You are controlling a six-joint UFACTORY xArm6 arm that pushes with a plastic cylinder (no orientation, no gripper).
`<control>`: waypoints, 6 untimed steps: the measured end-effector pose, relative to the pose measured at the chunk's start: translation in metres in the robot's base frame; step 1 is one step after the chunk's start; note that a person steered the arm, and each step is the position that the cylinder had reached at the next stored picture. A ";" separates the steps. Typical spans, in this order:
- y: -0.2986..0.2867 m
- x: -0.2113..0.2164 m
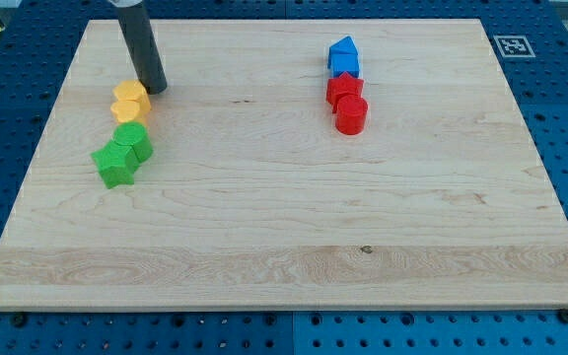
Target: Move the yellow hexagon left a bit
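Observation:
The yellow hexagon [130, 103] lies at the board's upper left, joined by another yellow piece just below it. My tip [154, 88] stands just to the view's upper right of the yellow hexagon, touching or nearly touching its edge. The dark rod rises from there to the view's top edge. Below the yellow blocks lie a green cylinder [134, 143] and a green star [114, 164], touching each other.
At the upper right are a blue block [344, 57], a red star [344, 91] and a red cylinder [351, 114], lined up in a column. The wooden board [284, 247] ends near the yellow blocks at the view's left.

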State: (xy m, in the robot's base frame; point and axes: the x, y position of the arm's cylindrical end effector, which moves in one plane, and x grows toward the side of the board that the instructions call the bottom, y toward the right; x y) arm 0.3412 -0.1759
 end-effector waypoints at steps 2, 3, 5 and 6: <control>0.000 0.001; 0.009 0.000; 0.049 0.005; 0.040 0.010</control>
State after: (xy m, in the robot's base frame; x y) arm 0.3512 -0.1363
